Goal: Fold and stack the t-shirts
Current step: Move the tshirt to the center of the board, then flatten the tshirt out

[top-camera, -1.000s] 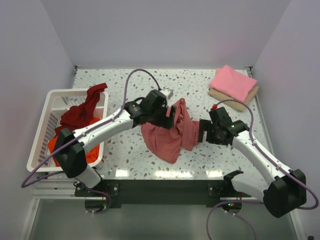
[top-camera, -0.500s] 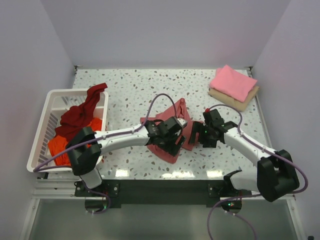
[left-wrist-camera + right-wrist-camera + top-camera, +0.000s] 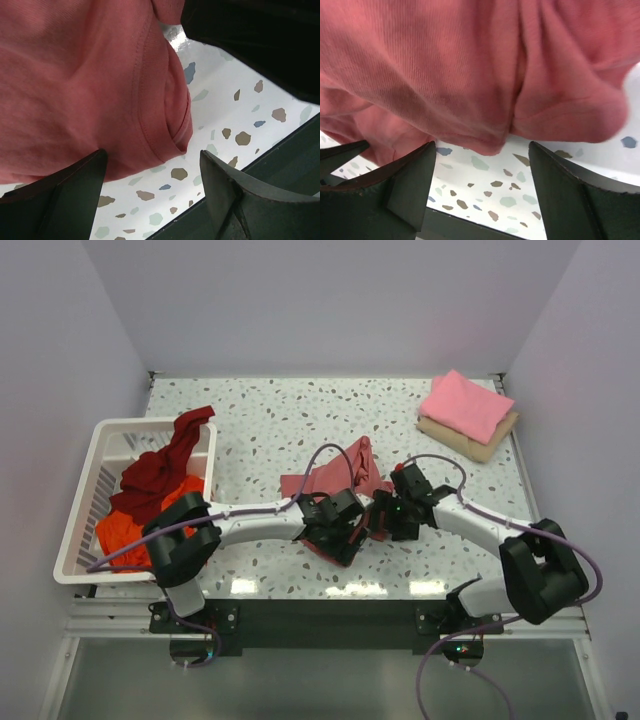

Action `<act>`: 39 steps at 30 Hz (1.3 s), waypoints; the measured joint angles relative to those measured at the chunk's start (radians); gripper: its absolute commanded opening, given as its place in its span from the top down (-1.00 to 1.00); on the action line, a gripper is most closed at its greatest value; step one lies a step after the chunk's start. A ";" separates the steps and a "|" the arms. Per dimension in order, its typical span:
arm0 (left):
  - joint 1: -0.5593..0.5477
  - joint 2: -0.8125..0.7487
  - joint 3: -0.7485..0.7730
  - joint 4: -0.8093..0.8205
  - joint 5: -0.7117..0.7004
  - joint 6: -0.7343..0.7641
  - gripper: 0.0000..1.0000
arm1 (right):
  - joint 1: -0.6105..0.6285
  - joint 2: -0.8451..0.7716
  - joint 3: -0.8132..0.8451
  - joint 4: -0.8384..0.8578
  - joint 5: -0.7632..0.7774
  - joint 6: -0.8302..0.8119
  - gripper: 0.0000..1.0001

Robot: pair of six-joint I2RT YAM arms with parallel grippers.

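At the left of the top view, a white slatted basket [image 3: 105, 455] sits on the speckled table [image 3: 260, 420]. A dark maroon t-shirt [image 3: 165, 455] spills over its far rim, and an orange t-shirt [image 3: 120, 530] lies bunched in its near end.

In the lower centre of the frame, the dusty rose-red t-shirt [image 3: 330, 482] lies crumpled on the table, near its front edge. The left gripper [image 3: 340, 530] is down on the near part of this shirt. In the left wrist view, its two dark fingers [image 3: 65, 190] stand well apart. The stitched hem of the shirt hangs between them above the speckled surface, so the claw is released and clamps nothing.

Just to the right, the right gripper [image 3: 385, 522] is low at the shirt's right side, close beside the left one. In the right wrist view, its fingers [image 3: 565, 190] are also spread wide. A folded edge of rose-red cloth sags between them without being pinched, but this claw is now closing.

In the upper right of the top view, a bright pink t-shirt [image 3: 465, 405] lies folded on top of a tan flat item [image 3: 490, 447], well apart from both arms.
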 measured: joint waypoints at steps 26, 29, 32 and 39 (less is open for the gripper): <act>0.167 -0.166 0.058 -0.251 -0.310 0.005 1.00 | -0.143 -0.032 0.431 -0.393 0.330 -0.113 1.00; 0.253 -0.247 0.169 -0.313 -0.395 0.024 1.00 | -0.243 -0.062 0.558 -0.464 0.382 -0.181 1.00; 0.285 -0.319 0.264 -0.358 -0.481 0.039 1.00 | -0.333 -0.076 0.638 -0.536 0.419 -0.233 1.00; 0.299 -0.364 0.337 -0.506 -0.605 0.035 1.00 | -0.509 -0.091 0.708 -0.652 0.459 -0.300 1.00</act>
